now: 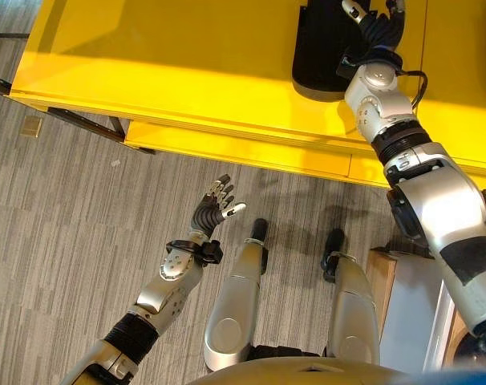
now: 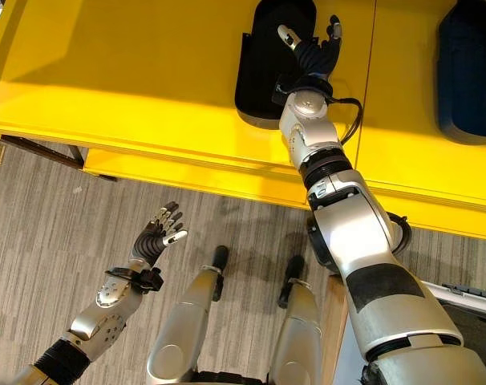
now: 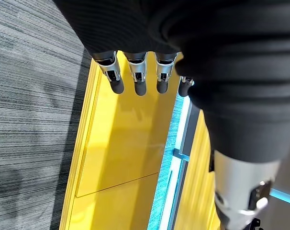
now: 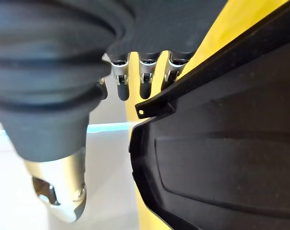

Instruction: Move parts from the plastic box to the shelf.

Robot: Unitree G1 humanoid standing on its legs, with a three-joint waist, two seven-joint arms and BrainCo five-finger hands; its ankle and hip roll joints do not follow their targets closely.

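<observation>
Now my right hand [image 2: 311, 50] is stretched out over the bright yellow shelf [image 2: 147, 72], above the near end of a flat black moulded plastic part [image 2: 263, 60] that lies on the shelf's top. My fingers [image 4: 144, 79] on that side are straight and apart, curled round nothing, and the part's edge shows just beside them in the right wrist view. A second dark part [image 2: 467, 72] lies further right on the same shelf, well apart from the first. My left hand [image 1: 214, 210] hangs over the grey striped carpet floor [image 1: 74, 233], its fingers [image 3: 138, 76] spread loose and holding nothing.
</observation>
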